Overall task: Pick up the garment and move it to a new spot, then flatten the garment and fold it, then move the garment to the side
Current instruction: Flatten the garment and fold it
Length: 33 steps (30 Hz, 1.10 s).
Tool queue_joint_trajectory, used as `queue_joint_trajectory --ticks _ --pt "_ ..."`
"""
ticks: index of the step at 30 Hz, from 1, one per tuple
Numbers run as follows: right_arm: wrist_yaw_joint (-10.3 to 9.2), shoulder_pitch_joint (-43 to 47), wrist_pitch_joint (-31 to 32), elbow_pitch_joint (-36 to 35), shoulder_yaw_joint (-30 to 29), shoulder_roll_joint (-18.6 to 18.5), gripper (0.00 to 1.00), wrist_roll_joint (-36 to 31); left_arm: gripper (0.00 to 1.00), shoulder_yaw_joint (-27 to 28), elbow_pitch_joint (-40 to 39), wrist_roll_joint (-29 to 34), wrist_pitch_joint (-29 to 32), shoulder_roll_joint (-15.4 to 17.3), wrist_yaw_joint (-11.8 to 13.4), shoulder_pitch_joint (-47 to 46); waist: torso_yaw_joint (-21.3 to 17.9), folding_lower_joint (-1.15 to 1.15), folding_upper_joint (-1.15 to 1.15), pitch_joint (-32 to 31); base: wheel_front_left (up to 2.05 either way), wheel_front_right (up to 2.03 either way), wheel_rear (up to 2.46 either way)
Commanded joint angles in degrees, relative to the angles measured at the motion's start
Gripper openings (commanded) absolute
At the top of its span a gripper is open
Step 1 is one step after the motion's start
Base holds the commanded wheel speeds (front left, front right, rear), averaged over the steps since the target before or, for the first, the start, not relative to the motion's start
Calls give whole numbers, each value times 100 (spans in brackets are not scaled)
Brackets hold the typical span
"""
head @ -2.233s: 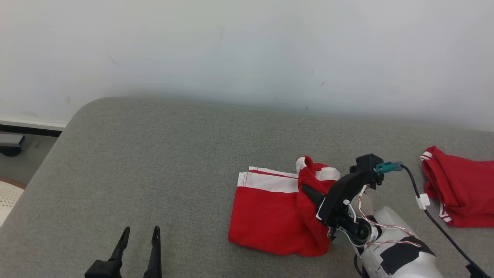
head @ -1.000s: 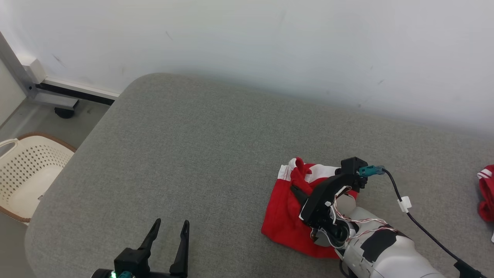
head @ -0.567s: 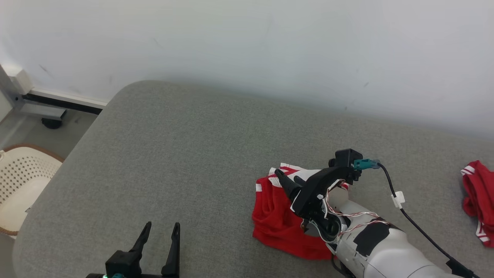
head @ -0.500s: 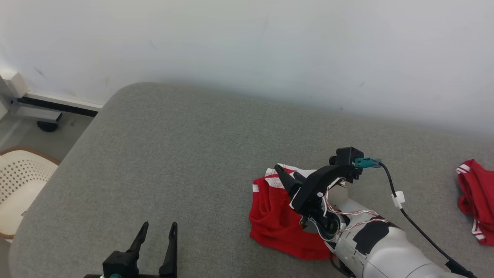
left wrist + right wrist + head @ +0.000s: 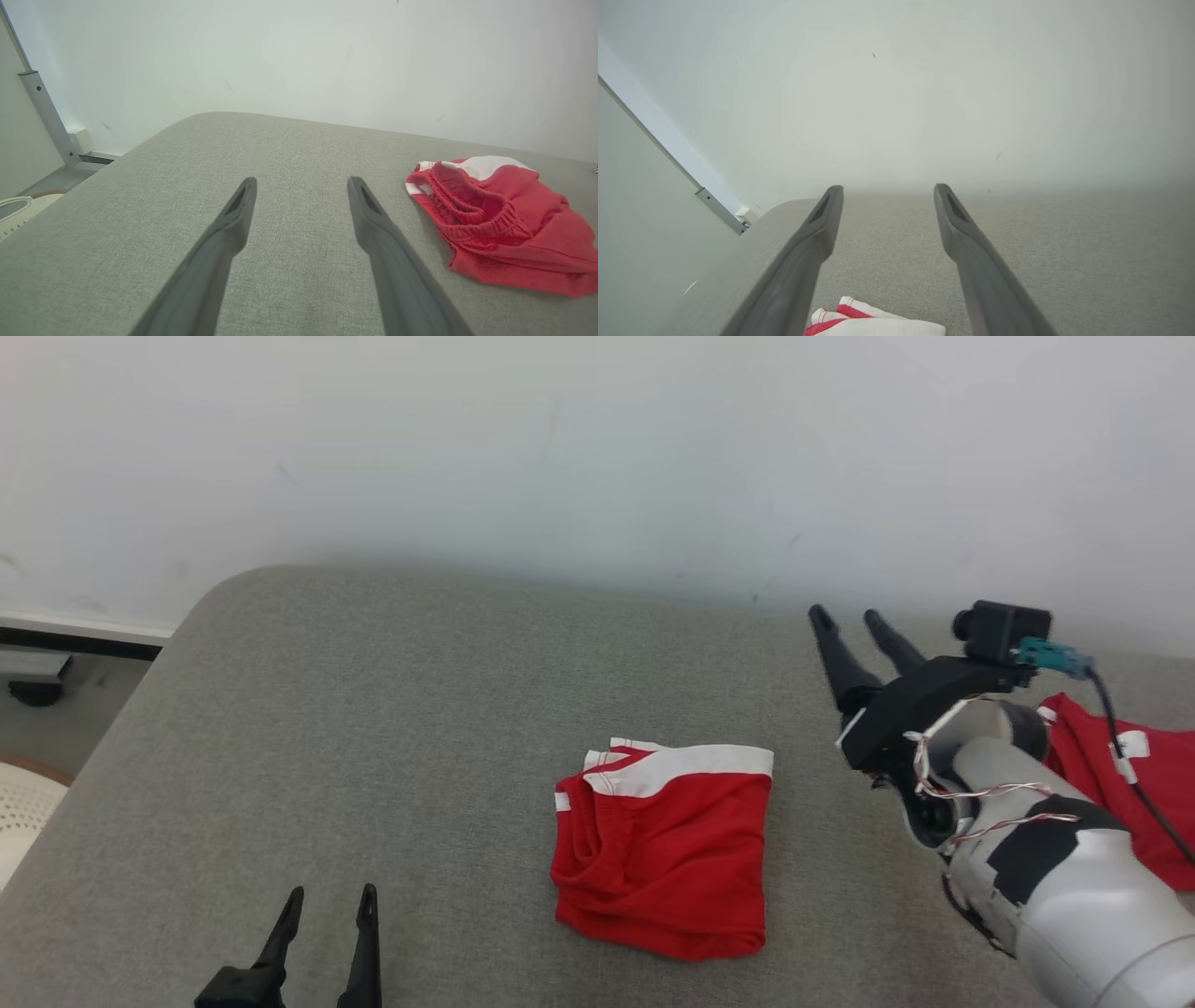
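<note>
Head view: garment (image 5: 667, 859) left of right tool (image 5: 846, 613) (apart)

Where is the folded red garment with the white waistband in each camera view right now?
Head view: folded red garment, centre, flat on the grey cushion.
Left wrist view: right side, beside the open left pincer, apart from it.
Right wrist view: bottom edge, between the open right pincer's fingers.
Shared landmark: its white waistband, visible in all three.
</note>
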Motion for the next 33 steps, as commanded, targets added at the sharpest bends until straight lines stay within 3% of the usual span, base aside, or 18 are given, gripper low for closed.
queue_joint_trajectory --ticks 1,6,10,13,23,33 --pt "-15 235 -15 -171 -299 -141 100 -396 100 47 -55 59 -18 17 11 111 -167 0 0 15 0 0 0" --pt "-15 1465 -8 -1466 -2192 -457 100 -2564 100 160 -170 136 -18 40 9 168 -368 0 0 15 0 0 0" --pt "-15 2789 -10 -2695 -3555 -140 100 -4071 100 229 -227 148 -18 54 4 231 -477 0 0 20 0 0 0" --pt "-14 3612 -10 -3406 -4326 216 100 -4793 100 258 -266 161 -18 54 -1 252 -516 0 0 25 0 0 0" --pt "-14 5020 -10 -4613 -5424 1108 100 -5786 100 330 -365 228 -18 64 -6 319 -491 0 0 -34 0 0 0" --pt "-15 5478 -10 -4811 -5293 1294 100 -6183 100 586 -549 344 -18 59 10 512 -637 0 0 -103 0 0 0"
